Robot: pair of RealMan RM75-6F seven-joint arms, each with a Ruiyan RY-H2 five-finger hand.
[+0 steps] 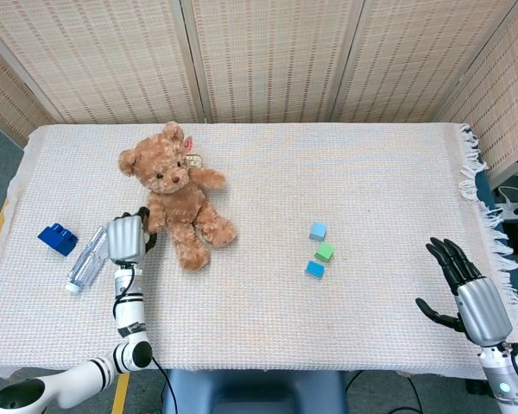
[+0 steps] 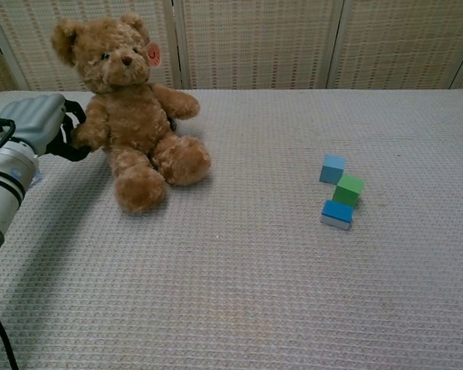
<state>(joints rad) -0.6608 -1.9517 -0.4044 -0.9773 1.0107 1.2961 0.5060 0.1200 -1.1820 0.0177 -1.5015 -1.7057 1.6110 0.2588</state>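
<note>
Woven screens back the cloth-covered table (image 1: 268,164) where my left hand (image 1: 126,237) grips the arm of the teddy bear (image 1: 177,203) at upper left, likely mid-drag and needing a steady hold, while my right hand (image 1: 466,289) hangs spread and empty at lower right.

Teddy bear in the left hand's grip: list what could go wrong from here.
1. The left hand holds the teddy bear only by one arm, so the soft limb may slip free, or the bear may topple if pulled.
2. The plastic bottle lies right beside that hand and could be knocked rolling toward the blue brick.
</note>
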